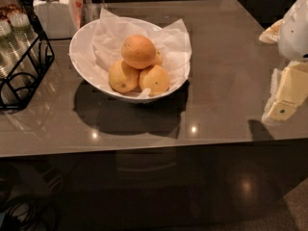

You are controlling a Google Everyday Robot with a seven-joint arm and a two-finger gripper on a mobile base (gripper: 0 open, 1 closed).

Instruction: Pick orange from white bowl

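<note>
The orange (138, 52) tops the bowl (79, 57), likely firm and dimpled; we'd pinch its sides. The gripper (284, 97) hangs right of the bowl; it is fully open.

Your gripper (279, 110) hangs at the right edge of the table (226, 57). Far to its left you have a white lidded jar (53, 13) and, in front of that, a black wire rack (46, 57) holding bottles (8, 35).

**A kitchen or break-room counter is suggested.**
On the glossy desk (226, 71), fruit (154, 79) is kept in a white bowl (79, 52). A lidded jar (53, 13) and a wire rack (29, 76) of bottles are set at the far-left corner. The gripper (284, 100) is seen at the right edge.
</note>
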